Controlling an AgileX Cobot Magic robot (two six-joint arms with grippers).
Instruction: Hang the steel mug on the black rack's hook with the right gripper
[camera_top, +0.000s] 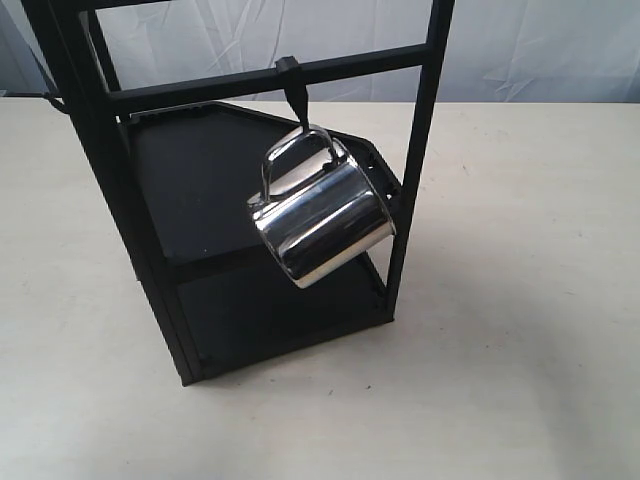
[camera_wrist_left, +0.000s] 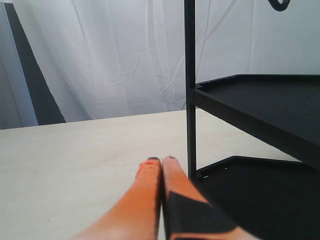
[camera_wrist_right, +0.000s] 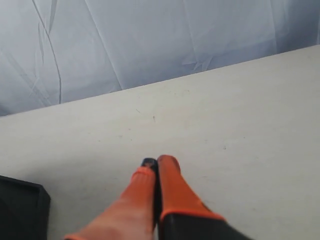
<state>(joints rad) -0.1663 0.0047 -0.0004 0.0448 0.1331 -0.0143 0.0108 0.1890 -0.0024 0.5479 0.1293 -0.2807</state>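
The steel mug (camera_top: 325, 218) hangs tilted by its looped handle from the hook (camera_top: 293, 92) on the black rack's (camera_top: 110, 190) crossbar, free of any gripper. Neither arm shows in the exterior view. In the right wrist view my right gripper (camera_wrist_right: 157, 164) is shut with nothing between its orange fingers, well above the bare table, with a black shelf corner (camera_wrist_right: 22, 207) beside it. My left gripper (camera_wrist_left: 161, 161) is also shut and empty, close to a thin rack post (camera_wrist_left: 190, 90) and the two shelves (camera_wrist_left: 265, 100). The mug is out of both wrist views.
The pale table (camera_top: 520, 330) spreads around the rack on all sides. A white cloth backdrop (camera_top: 530, 45) hangs behind the table. A dark panel (camera_wrist_left: 35, 85) stands at the backdrop's edge in the left wrist view.
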